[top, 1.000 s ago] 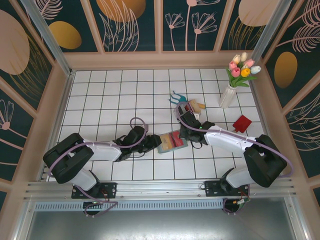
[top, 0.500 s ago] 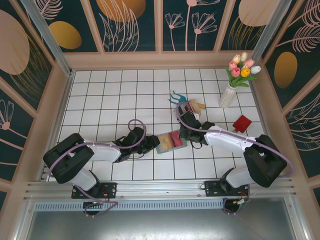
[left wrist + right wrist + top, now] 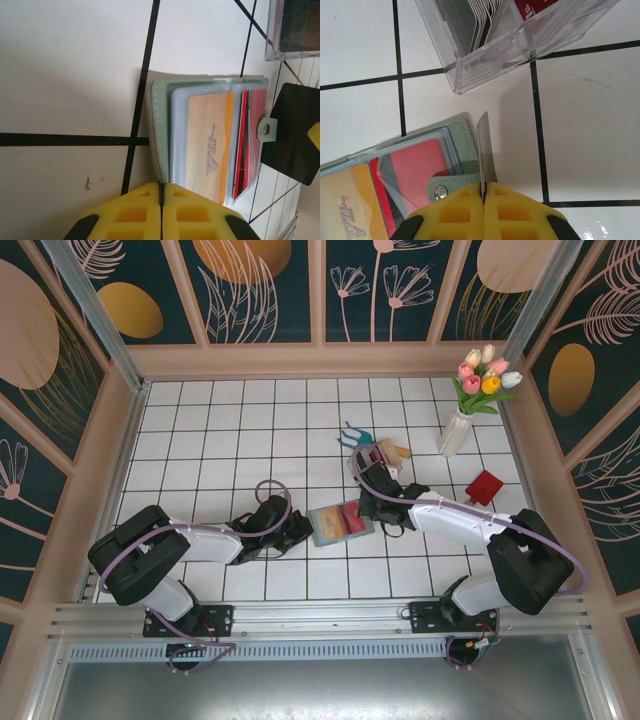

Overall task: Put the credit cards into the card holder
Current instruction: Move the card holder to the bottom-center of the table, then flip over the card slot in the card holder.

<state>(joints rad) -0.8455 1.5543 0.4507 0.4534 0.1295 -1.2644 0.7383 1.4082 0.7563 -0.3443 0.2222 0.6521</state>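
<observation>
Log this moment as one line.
left tool: shut on card holder edge | right tool: shut on card | card holder: open, holds orange card, red card

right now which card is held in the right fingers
The black card, upright and edge-on between the right fingers. The orange card and red card lie flat in the green card holder.

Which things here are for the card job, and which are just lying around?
For the job: green card holder, orange card and red card inside it, thin card pinched in the right tool, clear rack of cards.
Lying about: tulip vase, red trowel, teal rake.
</observation>
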